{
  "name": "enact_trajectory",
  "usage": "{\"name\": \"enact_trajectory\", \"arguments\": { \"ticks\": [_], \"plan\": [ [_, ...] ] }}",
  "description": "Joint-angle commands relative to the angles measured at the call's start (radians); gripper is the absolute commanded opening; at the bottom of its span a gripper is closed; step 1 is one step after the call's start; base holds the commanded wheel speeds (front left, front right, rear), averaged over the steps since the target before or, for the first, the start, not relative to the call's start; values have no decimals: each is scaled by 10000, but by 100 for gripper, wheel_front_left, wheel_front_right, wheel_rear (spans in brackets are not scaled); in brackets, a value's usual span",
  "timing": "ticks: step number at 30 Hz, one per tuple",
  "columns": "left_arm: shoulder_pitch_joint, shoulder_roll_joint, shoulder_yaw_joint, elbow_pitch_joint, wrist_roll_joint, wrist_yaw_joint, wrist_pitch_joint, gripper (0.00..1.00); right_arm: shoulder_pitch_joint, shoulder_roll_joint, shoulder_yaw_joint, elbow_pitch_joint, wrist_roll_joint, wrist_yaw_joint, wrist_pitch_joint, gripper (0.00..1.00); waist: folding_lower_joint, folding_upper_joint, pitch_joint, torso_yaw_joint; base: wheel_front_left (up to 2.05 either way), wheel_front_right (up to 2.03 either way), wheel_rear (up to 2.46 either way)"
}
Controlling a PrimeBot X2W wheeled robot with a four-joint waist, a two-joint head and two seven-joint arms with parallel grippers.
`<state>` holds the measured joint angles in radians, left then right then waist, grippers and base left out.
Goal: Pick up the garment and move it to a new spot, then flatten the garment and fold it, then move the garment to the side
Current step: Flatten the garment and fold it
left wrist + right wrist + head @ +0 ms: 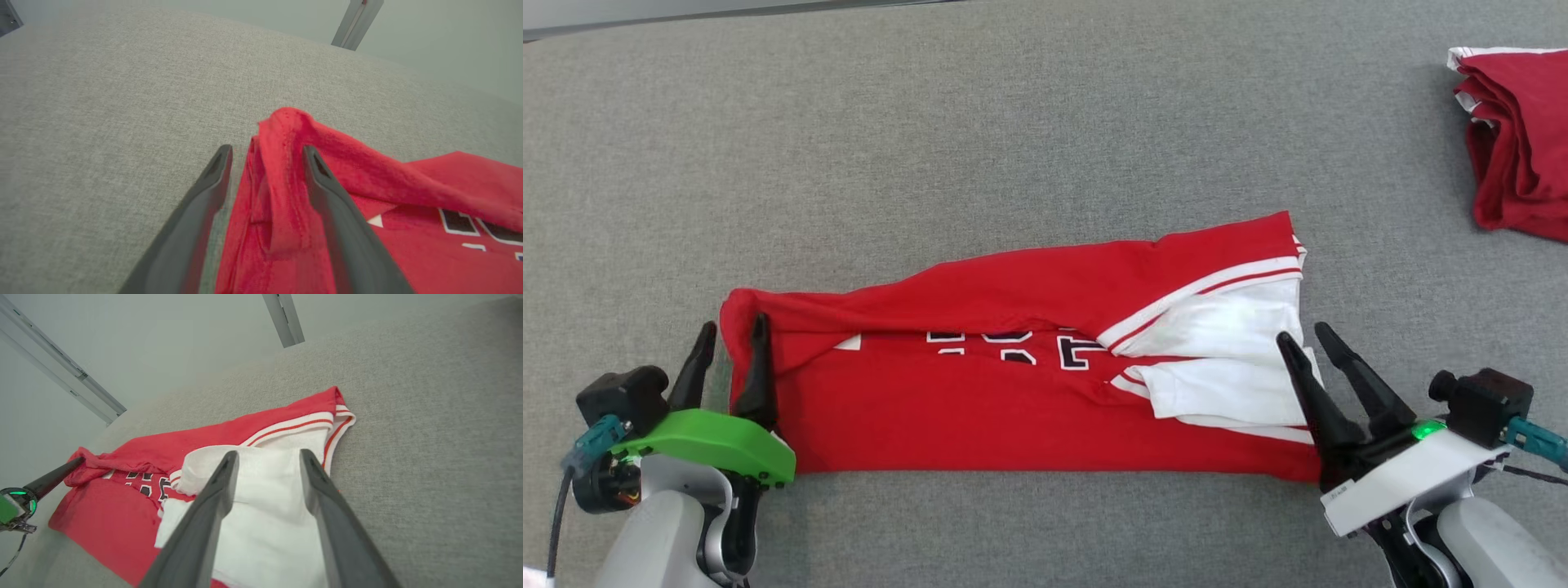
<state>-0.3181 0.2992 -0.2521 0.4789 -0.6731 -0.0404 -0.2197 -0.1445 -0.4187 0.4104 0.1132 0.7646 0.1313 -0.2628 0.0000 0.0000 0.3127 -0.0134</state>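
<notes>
The garment [1013, 408] is a red jersey with black-and-white lettering and white sleeves. It lies folded into a long band across the grey surface. My left gripper [735, 322] stands open at the band's left end. In the left wrist view a raised red fold [282, 171] sits loose between the spread fingers [267, 149]. My right gripper [1302, 331] stands open at the right end. Its fingers [268, 453] are spread over the white sleeve cloth [265, 522] without pinching it. The right wrist view also shows a left finger [53, 477] at the garment's [122, 514] far end.
A second, darker red garment [1515, 139] lies bunched at the far right edge. The grey fabric-covered table [1013, 122] stretches beyond the jersey, with its far edge [605, 24] at the upper left. Metal posts [284, 318] stand past the table.
</notes>
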Motion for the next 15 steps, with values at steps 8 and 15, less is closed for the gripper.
{"name": "enact_trajectory", "arguments": {
  "ticks": [8, 15],
  "plan": [
    [1122, -185, 816, -1691, 1402, 1315, -457, 100, 1295, 756, -1687, -1148, -1471, -13, -20, 100, 0, 0, -288, -134, 0, 0, 0],
    [2054, -618, 862, -3628, 3109, 2119, -452, 100, 1653, 1605, -3117, -1452, -3353, -10, -21, 100, 0, 0, -733, -267, 0, 0, 0]
  ]
}}
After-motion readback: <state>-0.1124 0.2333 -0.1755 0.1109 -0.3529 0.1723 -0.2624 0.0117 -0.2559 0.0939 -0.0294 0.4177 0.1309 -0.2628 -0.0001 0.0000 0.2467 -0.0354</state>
